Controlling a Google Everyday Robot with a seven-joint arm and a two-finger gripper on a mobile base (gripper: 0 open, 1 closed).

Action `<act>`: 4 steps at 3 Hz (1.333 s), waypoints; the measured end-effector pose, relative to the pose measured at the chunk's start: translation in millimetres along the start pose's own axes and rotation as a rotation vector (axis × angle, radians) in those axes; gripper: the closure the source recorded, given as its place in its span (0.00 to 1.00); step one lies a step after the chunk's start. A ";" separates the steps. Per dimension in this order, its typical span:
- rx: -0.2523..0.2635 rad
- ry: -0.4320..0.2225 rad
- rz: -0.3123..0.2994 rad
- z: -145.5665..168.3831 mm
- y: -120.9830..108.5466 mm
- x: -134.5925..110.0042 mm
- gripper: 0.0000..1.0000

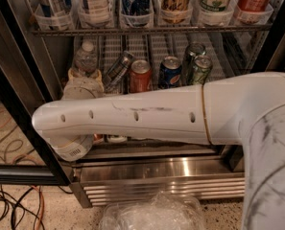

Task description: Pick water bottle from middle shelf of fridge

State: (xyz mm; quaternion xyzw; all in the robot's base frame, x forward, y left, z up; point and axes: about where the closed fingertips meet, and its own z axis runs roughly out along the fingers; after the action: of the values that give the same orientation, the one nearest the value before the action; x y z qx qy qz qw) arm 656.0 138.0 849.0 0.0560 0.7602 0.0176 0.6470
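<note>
The water bottle [86,56], clear with a white cap, stands at the left end of the middle shelf [112,46] of the fridge [161,170]. My gripper [86,78] is at the bottle's lower part, right in front of it, and hides its base. My white arm [147,114] crosses the view from the right and covers the shelf's front edge. To the right of the bottle are a tilted silver can [117,68], a red can [140,74], a blue can [170,72] and a green can [198,69].
The rack above holds tall cans in clear cups [136,4]. The black door frame [17,114] stands at the left. Cables [7,202] lie on the floor at the left. A crumpled clear plastic bag [151,214] lies in front of the steel base grille.
</note>
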 end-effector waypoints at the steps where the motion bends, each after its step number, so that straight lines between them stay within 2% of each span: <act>1: -0.003 -0.004 0.003 -0.8 0.0 -3.3 1.00; 2: -0.027 -0.034 0.016 -13.1 4.2 -21.4 1.00; 3: -0.039 -0.051 0.023 -19.2 6.4 -24.2 1.00; 4: -0.051 -0.041 0.033 -25.2 7.1 -22.5 1.00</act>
State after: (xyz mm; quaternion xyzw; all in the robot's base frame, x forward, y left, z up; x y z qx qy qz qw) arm 635.1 143.8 875.9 0.0525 0.7452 0.0465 0.6632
